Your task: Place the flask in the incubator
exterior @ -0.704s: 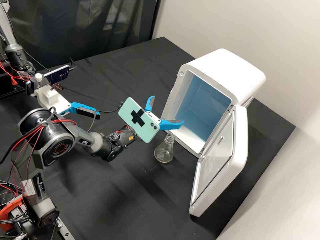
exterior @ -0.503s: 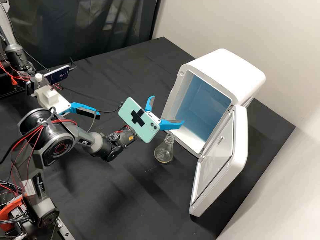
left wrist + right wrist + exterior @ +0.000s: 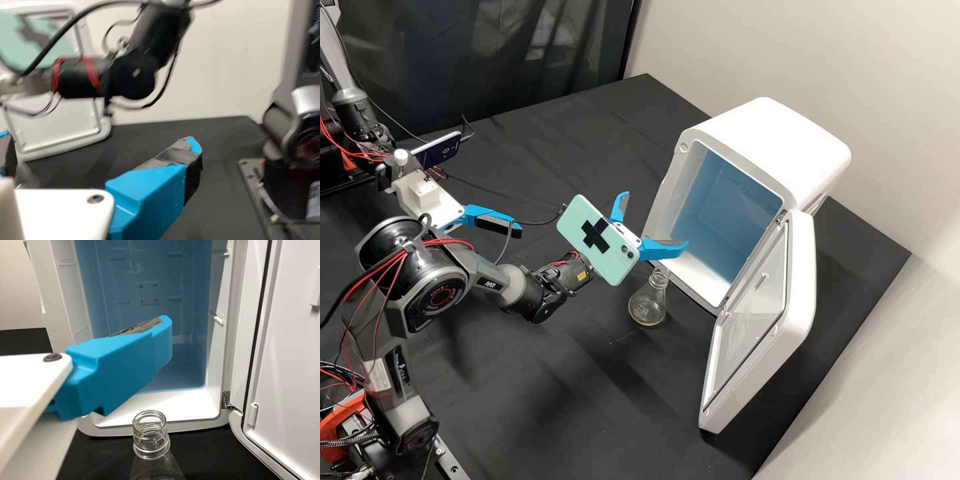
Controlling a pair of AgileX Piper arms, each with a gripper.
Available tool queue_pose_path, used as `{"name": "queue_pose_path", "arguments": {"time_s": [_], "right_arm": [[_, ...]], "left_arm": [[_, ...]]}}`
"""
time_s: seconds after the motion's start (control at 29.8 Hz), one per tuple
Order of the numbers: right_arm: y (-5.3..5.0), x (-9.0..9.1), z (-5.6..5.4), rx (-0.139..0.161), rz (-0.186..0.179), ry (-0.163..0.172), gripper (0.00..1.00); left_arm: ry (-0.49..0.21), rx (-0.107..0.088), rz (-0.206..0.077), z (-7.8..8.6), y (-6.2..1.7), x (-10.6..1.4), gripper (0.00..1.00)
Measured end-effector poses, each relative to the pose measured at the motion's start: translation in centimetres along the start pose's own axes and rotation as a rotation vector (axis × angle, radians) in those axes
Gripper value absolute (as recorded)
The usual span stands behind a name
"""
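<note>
A clear conical flask (image 3: 648, 303) stands upright on the black bench just in front of the incubator's (image 3: 780, 143) open mouth. The incubator is white with a blue inside, and its door (image 3: 760, 313) swings out toward the front. My right gripper (image 3: 645, 227) hangs open a little above the flask's neck, holding nothing. In the right wrist view the flask's threaded mouth (image 3: 149, 427) sits below one blue finger (image 3: 120, 365), with the blue cavity (image 3: 150, 300) behind. My left gripper (image 3: 495, 221) is far off to the left, open and empty, above the bench.
The open door (image 3: 295, 365) stands on the right of the flask. Cables lie at the bench's back left. The right arm's body (image 3: 115, 75) crosses the left wrist view. The bench's front middle is bare.
The left arm has shifted slightly toward the front. The right arm, the flask and the incubator are where they were.
</note>
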Motion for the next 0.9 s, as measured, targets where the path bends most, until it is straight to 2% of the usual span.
{"name": "queue_pose_path", "arguments": {"time_s": [0.1, 0.23, 0.5, 0.67, 0.84, 0.9], "right_arm": [[0.0, 0.0, 0.0, 0.0, 0.0, 0.0, 1.0], [0.0, 0.0, 0.0, 0.0, 0.0, 0.0, 1.0], [0.0, 0.0, 0.0, 0.0, 0.0, 0.0, 1.0], [0.0, 0.0, 0.0, 0.0, 0.0, 0.0, 1.0], [0.0, 0.0, 0.0, 0.0, 0.0, 0.0, 1.0], [0.0, 0.0, 0.0, 0.0, 0.0, 0.0, 1.0]], "left_arm": [[0.038, -0.003, -0.023, -1.1, -0.58, -0.6, 1.0], [0.073, -0.003, -0.028, -2.2, -0.66, -1.3, 1.0], [0.128, -0.004, 0.001, -3.6, 0.14, -3.2, 1.0], [0.125, -0.009, 0.009, -3.9, 0.36, -4.6, 1.0], [0.103, 0.015, 0.01, -3.9, 0.21, -5.8, 1.0], [0.106, 0.011, 0.012, -4.1, 0.02, -6.1, 1.0]]}}
